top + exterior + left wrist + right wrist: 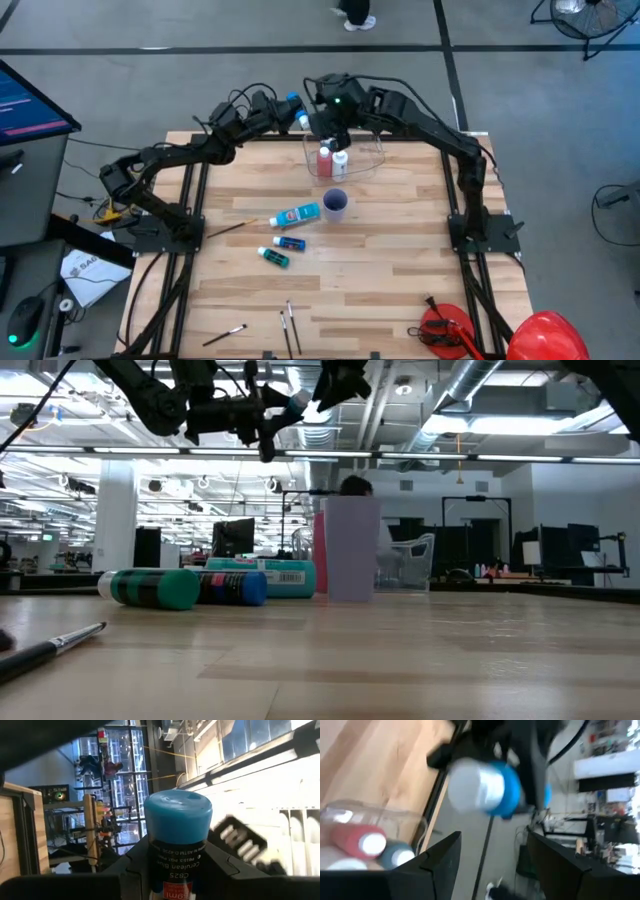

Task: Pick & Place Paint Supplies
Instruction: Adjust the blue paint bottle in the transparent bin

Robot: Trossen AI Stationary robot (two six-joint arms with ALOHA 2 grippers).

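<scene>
1. Above the far edge of the table [400,290], beside the clear tub [362,165]: left gripper [285,108] aloft, fingers clamped narrow on a blue paint bottle [294,101], label reading "Cerulean Blue" in the left wrist view [176,850].
2. Facing it at the same height: right gripper [333,112], fingers held apart around nothing, the bottle's white cap [470,786] lying just ahead of them.
3. Probably a handover or a drop into the tub. Best done by keeping the left grip firm, lining the bottle squarely between the right fingers, and releasing only once the second hold is sure or the bottle hangs over the tub's opening.
4. Inside the tub: a red bottle [324,160], a white-capped one [340,158], and a teal one [400,855].
5. Beside the tub: a small purple cup [335,203], contents impossible to tell.
6. Still on the table: light blue tube [298,215], blue bottle [290,243], teal bottle [274,257], several brushes [289,325].
</scene>
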